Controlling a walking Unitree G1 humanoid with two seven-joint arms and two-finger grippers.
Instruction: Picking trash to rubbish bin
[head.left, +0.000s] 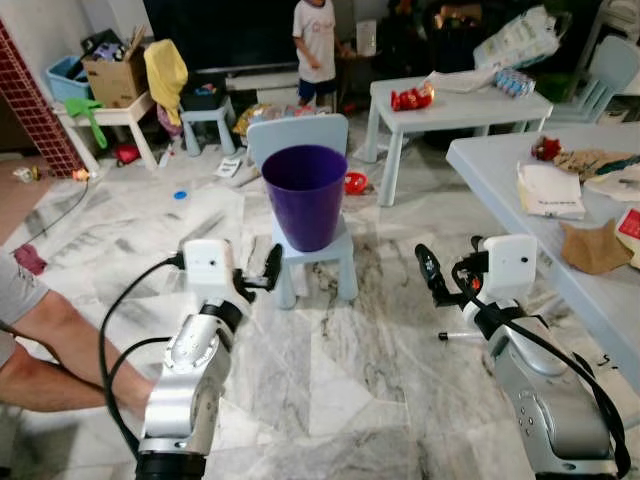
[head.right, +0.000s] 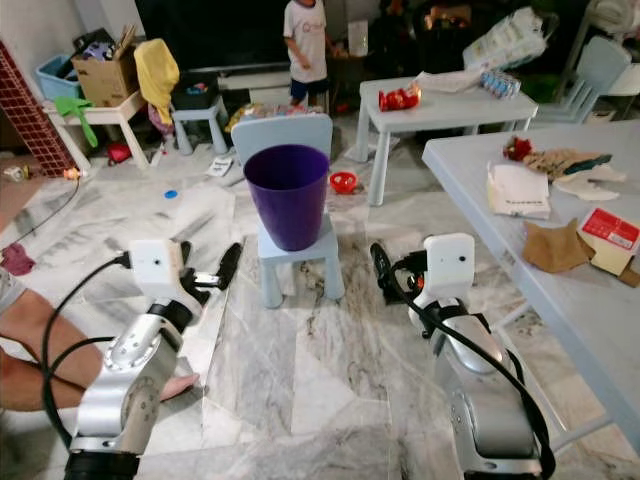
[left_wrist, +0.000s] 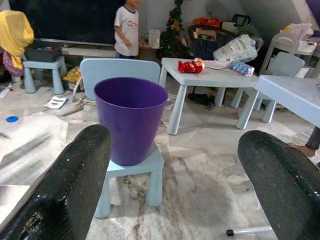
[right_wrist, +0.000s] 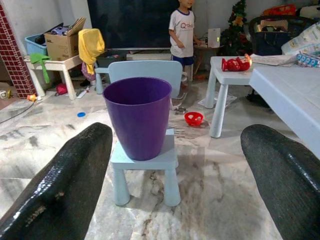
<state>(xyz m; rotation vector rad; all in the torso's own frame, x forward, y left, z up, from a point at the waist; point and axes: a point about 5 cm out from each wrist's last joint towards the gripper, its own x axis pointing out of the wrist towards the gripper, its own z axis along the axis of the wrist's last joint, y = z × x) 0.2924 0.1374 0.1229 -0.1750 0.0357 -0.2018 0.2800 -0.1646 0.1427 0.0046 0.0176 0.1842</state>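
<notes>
Right now the purple bin (head.left: 304, 195) stands upright on a small pale-blue chair (head.left: 316, 262). Before the bin, the left gripper (head.left: 268, 270) and right gripper (head.left: 432, 272) hover apart, each with its 2 fingers spread wide, holding nothing. Crumpled paper (head.left: 592, 246) lies on the table (head.left: 520, 215) right of the bin.
</notes>
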